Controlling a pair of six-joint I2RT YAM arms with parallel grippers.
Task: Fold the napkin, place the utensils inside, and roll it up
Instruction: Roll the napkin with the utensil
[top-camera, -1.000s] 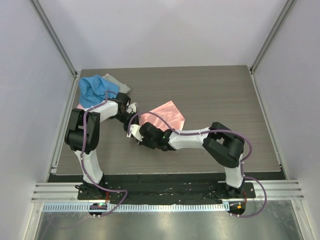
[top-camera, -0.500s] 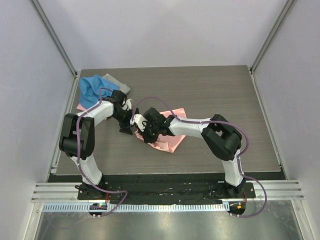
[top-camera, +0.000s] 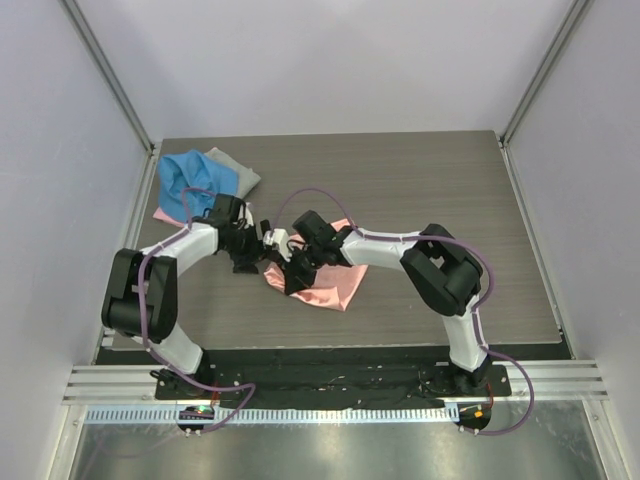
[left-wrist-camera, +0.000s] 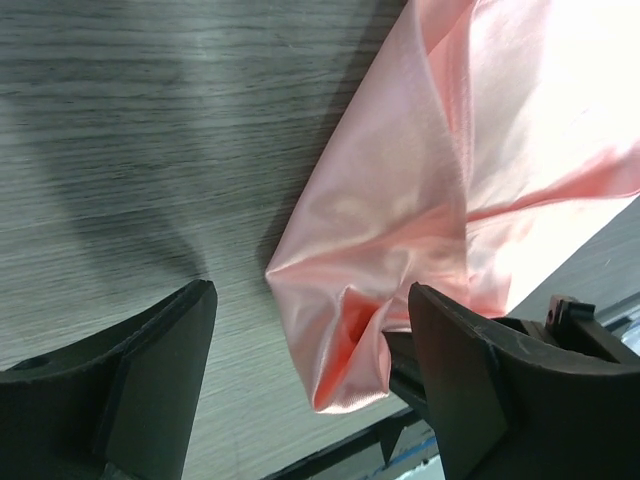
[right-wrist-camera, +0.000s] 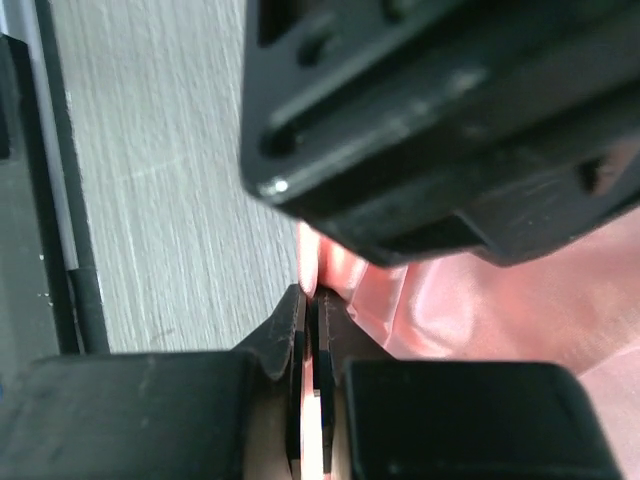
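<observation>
From the overhead camera I saw the napkin (top-camera: 330, 285) lying rumpled on the table (top-camera: 440, 190), a little left of centre and toward the near side. Both arms reached in at its left edge. The right gripper (top-camera: 293, 272) sat over that edge of the cloth. The left gripper (top-camera: 250, 255) was just beside it on the left, over bare wood.

On the right wrist camera the right gripper (right-wrist-camera: 310, 300) had its two fingers (right-wrist-camera: 280, 345) pressed together with only a sliver between them. A thin pink edge of the napkin (right-wrist-camera: 470, 310) ran into that sliver, so I read it as clamped on the cloth. The rest of the satin bunched off to the right of the fingertips. A blurred black housing (right-wrist-camera: 450, 120) filled the upper part of that view, and I couldn't say what it belonged to.

On the left wrist camera the left gripper (left-wrist-camera: 312, 292) stood with its jaws wide apart, its fingers (left-wrist-camera: 150, 390) on either side of a folded corner of the napkin (left-wrist-camera: 420, 180). The corner lay in the gap, closer to the finger on the right of that view. I couldn't tell whether the satin touched that finger. The other finger was apart from it, over wood grain.

At the far left of the table lay a blue cloth (top-camera: 188, 180) with a grey cloth (top-camera: 235, 170) touching its right side, both apart from the napkin.
</observation>
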